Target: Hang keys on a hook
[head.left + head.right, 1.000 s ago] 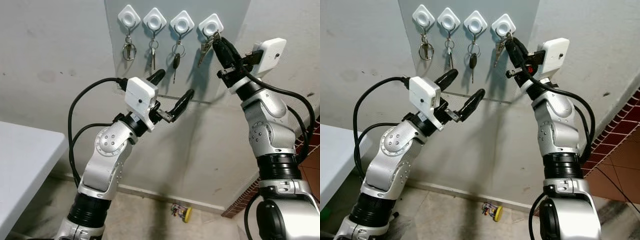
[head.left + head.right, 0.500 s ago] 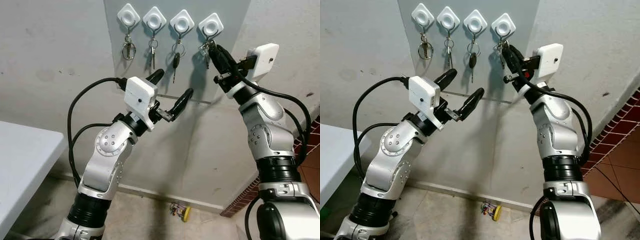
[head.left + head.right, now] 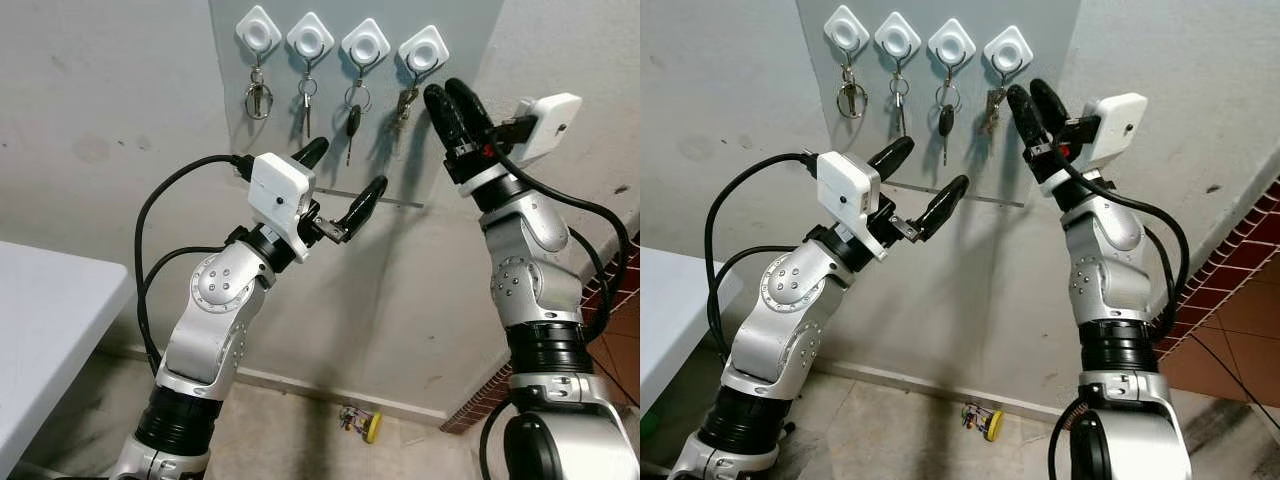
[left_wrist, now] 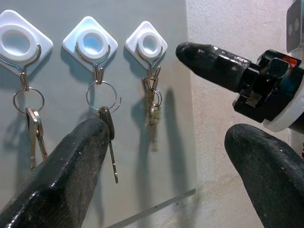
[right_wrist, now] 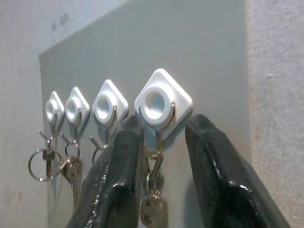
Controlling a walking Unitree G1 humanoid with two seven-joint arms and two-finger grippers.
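- Now keys (image 3: 403, 103) are hanging straight down, long axis vertical, from rightmost hook (image 3: 421, 52).
- Right tool (image 3: 452, 97) is sitting just beside them, fingers parted, holding nothing.
- Left tool (image 3: 340, 181) is hovering open, lower.

The two head views look forward and down at a pale grey wall panel (image 3: 360, 110) with four white diamond-shaped hook plates (image 3: 364, 44), from some way back, both silver arms in the near field. They share nearly the same scene, the right eye shifted sideways. The left wrist view sits near the panel, facing its three rightmost plates. The right wrist view looks up at the rightmost plate (image 5: 163, 102) from very close.
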